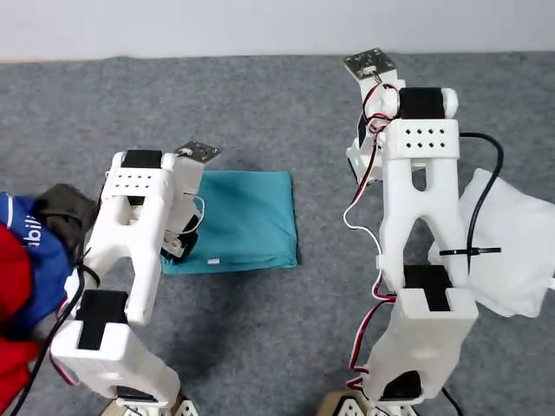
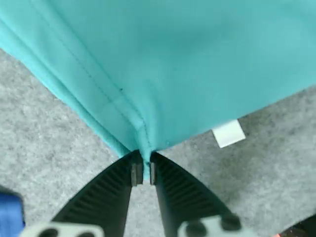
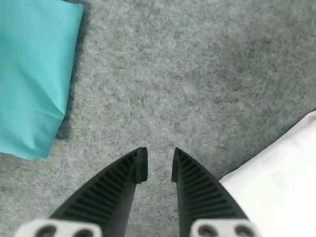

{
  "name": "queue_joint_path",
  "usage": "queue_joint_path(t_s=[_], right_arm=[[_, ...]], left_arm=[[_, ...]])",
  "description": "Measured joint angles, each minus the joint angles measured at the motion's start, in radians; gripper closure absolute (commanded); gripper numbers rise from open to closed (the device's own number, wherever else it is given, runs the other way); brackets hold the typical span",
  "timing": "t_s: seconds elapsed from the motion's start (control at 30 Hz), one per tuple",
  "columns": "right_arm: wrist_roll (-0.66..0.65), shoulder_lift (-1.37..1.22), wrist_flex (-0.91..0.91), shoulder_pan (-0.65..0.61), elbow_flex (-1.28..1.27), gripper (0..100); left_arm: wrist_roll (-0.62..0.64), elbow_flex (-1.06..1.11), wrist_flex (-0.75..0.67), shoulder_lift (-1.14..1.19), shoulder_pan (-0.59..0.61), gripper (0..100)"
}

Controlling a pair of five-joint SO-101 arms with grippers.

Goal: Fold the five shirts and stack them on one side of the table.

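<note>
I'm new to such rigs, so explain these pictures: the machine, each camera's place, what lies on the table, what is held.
Two white robot arms stand at a grey table. One picture looks down from above; the other two come from cameras on each arm's wrist. A folded teal shirt lies in the middle, a white shirt beside the right arm, a red and blue heap at the left edge. The left pincer pinches the teal shirt's edge; the right pincer is slightly open, holding nothing.

I count five shirts: one folded teal shirt (image 1: 247, 217), one white shirt (image 1: 512, 251) well off to its right, and a blue shirt (image 1: 35, 251), a red shirt (image 1: 13, 286) and a dark shirt (image 1: 65, 208) heaped to its left. Two robot arms (image 1: 421, 217) stand here too.
</note>
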State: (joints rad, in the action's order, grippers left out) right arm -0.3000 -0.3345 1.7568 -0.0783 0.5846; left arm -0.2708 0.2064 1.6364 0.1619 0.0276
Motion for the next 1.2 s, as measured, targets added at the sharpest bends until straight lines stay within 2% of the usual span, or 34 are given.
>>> queue_joint_path(t_s=[0.27,0.33,0.5,0.8,0.93,1.13,1.2], right_arm=[[0.0,0.0,0.0,0.0,0.0,90.8],[0.0,0.0,0.0,0.0,0.0,90.8],[0.0,0.0,0.0,0.0,0.0,90.5],[0.0,0.002,0.0,0.0,0.0,90.9],[0.0,0.071,0.0,-0.012,-0.072,90.9],[0.0,0.213,0.0,-0.109,-0.292,90.9],[0.003,0.226,0.0,-0.14,-0.345,91.0]], left_arm=[[-0.008,0.0,0.011,0.0,0.063,99],[-0.035,0.003,0.011,0.0,0.077,96],[-0.049,0.003,0.015,0.0,0.078,87],[-0.049,0.002,0.061,-0.014,0.057,86],[-0.049,-0.025,0.084,-0.081,0.13,86],[-0.103,-0.017,0.087,-0.249,0.258,87],[-0.117,-0.015,0.087,-0.301,0.308,90]])
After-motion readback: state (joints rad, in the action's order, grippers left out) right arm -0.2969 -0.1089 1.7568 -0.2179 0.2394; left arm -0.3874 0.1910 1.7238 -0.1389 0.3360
